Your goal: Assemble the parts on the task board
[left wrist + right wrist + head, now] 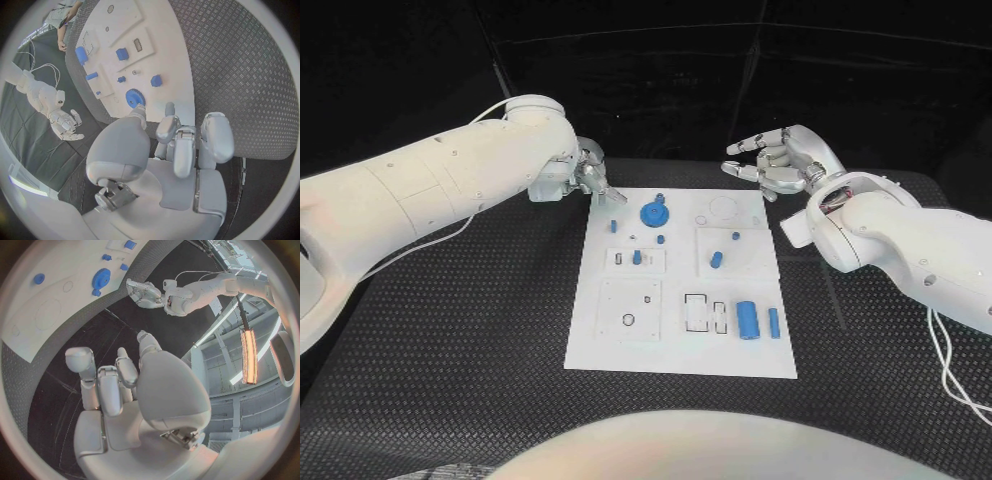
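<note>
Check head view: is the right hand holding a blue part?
No. The right hand hovers empty beyond the board's far corner.

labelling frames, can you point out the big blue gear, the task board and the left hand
big blue gear [653, 213]: head view, centre of its round face
task board [678, 355]: head view, bare white area near its front edge
left hand [593, 176]: head view, middle of the silver hand

Robotics lab or test cell. Black table [459, 330] topped with diamond-pattern rubber mat; dark curtain [675, 90] backs far side. White task board [678, 345] lies flat at table centre, carrying small blue parts [747, 319] and marked outlines. 2 white arms reach in from left and right. Right wrist view catches industrial ceiling with long strip light [250, 352] and exposed beams.
</note>
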